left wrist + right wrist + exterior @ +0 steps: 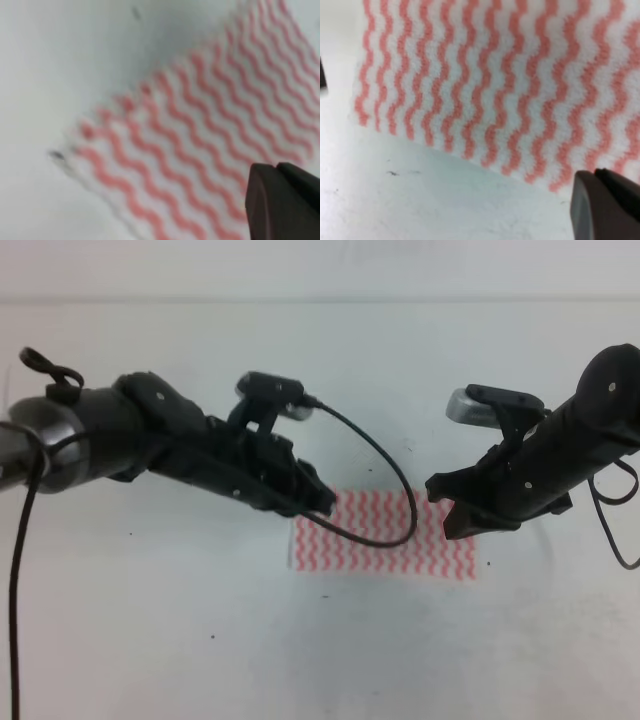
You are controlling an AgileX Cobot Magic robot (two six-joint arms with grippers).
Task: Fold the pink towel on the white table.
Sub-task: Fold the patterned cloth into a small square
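The pink towel (385,540) lies flat on the white table (200,640) as a wide rectangle of wavy pink and white stripes. My left gripper (318,498) hovers over its far left corner and my right gripper (448,508) over its far right corner. Each wrist view shows the pink towel (200,140) (495,75) close up, undisturbed. Only one dark finger (285,205) (605,210) shows at the lower right of each, set wide of centre. Nothing is held in either jaw.
A black cable (385,480) loops from the left wrist camera over the towel's far edge. Small dark specks (212,637) mark the table. White tabletop surrounds the towel on all sides.
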